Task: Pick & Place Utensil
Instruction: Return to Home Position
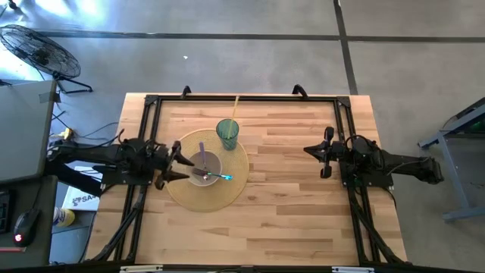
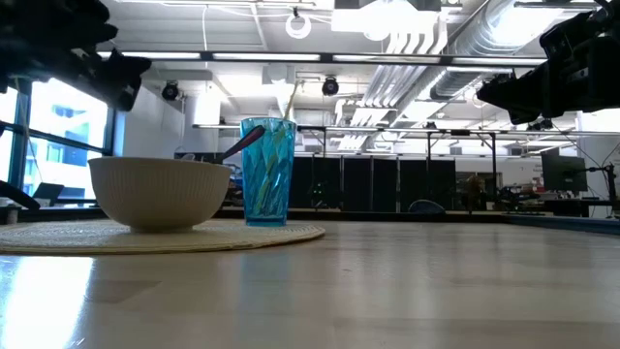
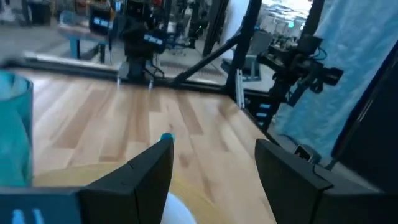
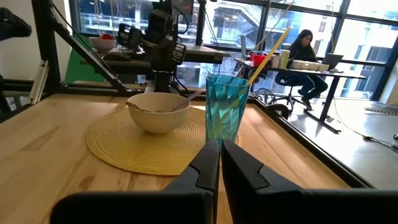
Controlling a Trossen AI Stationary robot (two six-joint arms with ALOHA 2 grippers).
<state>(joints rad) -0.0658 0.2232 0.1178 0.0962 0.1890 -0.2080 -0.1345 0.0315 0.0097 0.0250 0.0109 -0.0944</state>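
Clearance is tight: the white bowl (image 1: 206, 164) holding the blue fork (image 1: 220, 177) sits just ahead of the spread fingers of your left gripper (image 1: 182, 161), yellow straw (image 1: 236, 108) leaning in the blue cup (image 1: 227, 133) beside it, while your right gripper (image 1: 309, 150), pinched shut and empty, waits well apart.

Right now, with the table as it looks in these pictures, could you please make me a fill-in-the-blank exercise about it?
1. The cup and the bowl both stand on the round yellow ____.
2. A yellow ____ leans out of the cup.
3. The left pincer, close to the bowl, is ____.
4. The right pincer, away from the bowl, is ____.

Missing words: mat; straw; open; shut.
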